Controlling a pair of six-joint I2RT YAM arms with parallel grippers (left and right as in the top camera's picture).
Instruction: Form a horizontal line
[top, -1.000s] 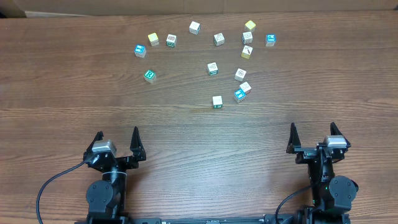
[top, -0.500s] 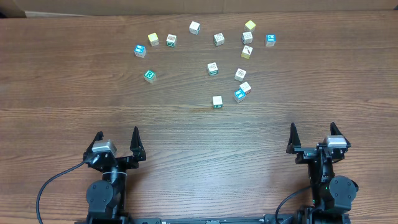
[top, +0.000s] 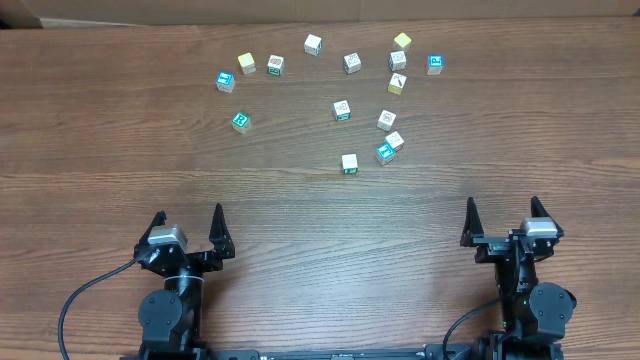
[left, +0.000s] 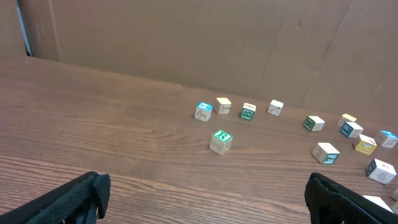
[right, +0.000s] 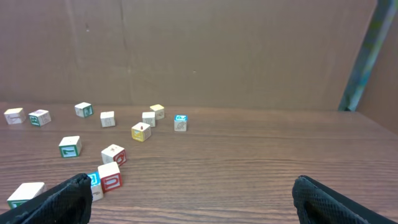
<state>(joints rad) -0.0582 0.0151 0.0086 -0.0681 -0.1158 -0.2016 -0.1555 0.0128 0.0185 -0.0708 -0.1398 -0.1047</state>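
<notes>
No horizontal line shows; the letter cubes lie scattered at the far side of the table. The green R cube (top: 240, 121) (left: 221, 140) stands alone at the left. A pale cube with a green mark (top: 349, 163) (right: 23, 193) is nearest to me. To its right, the blue-letter cube (top: 384, 153) (right: 94, 183) touches the red U cube (top: 395, 141) (right: 111, 175). My left gripper (top: 188, 215) (left: 202, 199) and right gripper (top: 504, 205) (right: 193, 199) stand open and empty near the front edge, well short of every cube.
Several other white, yellow and blue cubes (top: 313, 44) spread in an arc along the back. A brown cardboard wall (left: 186, 37) rises behind the wooden table (top: 100, 180). Bare wood lies between the grippers and the cubes.
</notes>
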